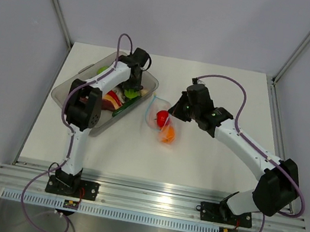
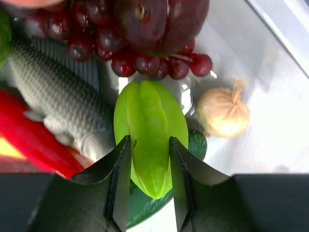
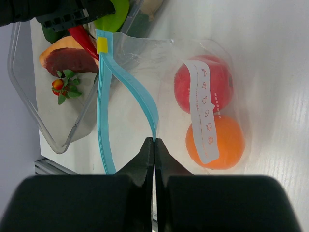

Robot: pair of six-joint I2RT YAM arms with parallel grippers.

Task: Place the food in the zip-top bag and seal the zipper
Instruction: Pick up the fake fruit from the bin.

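The zip-top bag (image 1: 162,124) lies at mid-table with a red piece (image 3: 186,82) and an orange piece (image 3: 227,145) inside. My right gripper (image 3: 154,141) is shut on one lip of the light-blue zipper (image 3: 104,96), so the mouth gapes toward the tub. In the top view the right gripper (image 1: 171,114) sits at the bag's right edge. My left gripper (image 2: 149,139) is down in the tub, its fingers pressed on both sides of a green star fruit (image 2: 149,116). From above, the left gripper (image 1: 130,91) is mostly hidden by its wrist.
The clear rigid tub (image 1: 63,91) stands left of the bag. It holds dark red grapes (image 2: 96,38), a purple plum (image 2: 154,19), a grey fish (image 2: 58,92), an onion and a red pepper (image 2: 29,140). Grey walls enclose the table.
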